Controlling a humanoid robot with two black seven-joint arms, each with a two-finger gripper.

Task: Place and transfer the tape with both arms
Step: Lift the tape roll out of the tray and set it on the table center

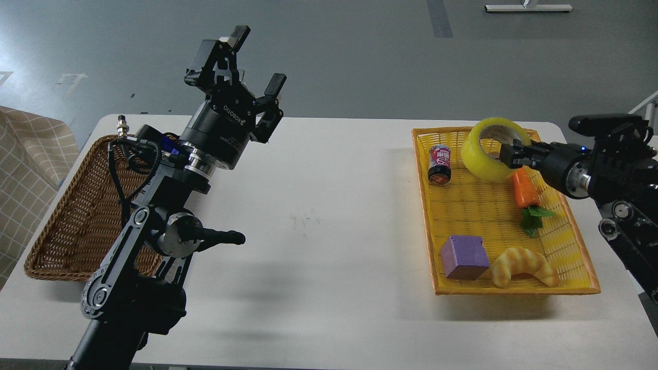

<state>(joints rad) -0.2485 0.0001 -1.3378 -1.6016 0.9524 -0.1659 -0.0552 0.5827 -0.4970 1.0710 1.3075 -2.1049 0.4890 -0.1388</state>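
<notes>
Right gripper [510, 154] was clamped on the tape [488, 156]: fingers reached in from the right, one through the roll's open core, pinching its right-hand wall. Tape sat tilted, core facing up and toward the camera, at the back of the yellow basket [514, 288]; couldn't tell whether its lower edge touched the basket floor or was just clear of it.

Relative to the right gripper:
- drink can [440, 164] just beyond the tape on the far side from the gripper, lying on its side, near the tape, contact unclear
- carrot [524, 190] directly below the gripper's wrist, orange body lying along the basket floor, green leaves [533, 217] at its near end
- purple cube [464, 257] and croissant [523, 266] well below, at the basket's near end, side by side, just about touching

Left gripper [247, 64] was spread wide, fingers apart, holding nothing. It pointed up and away, raised over the white table [318, 216], well apart from the tape and from the right gripper. Brown wicker basket [67, 226] lay below and behind the left arm, partly hidden by the arm's links; what showed of its interior was bare weave.

Both baskets rested on the table, one at each end, with open tabletop between the two grippers.
</notes>
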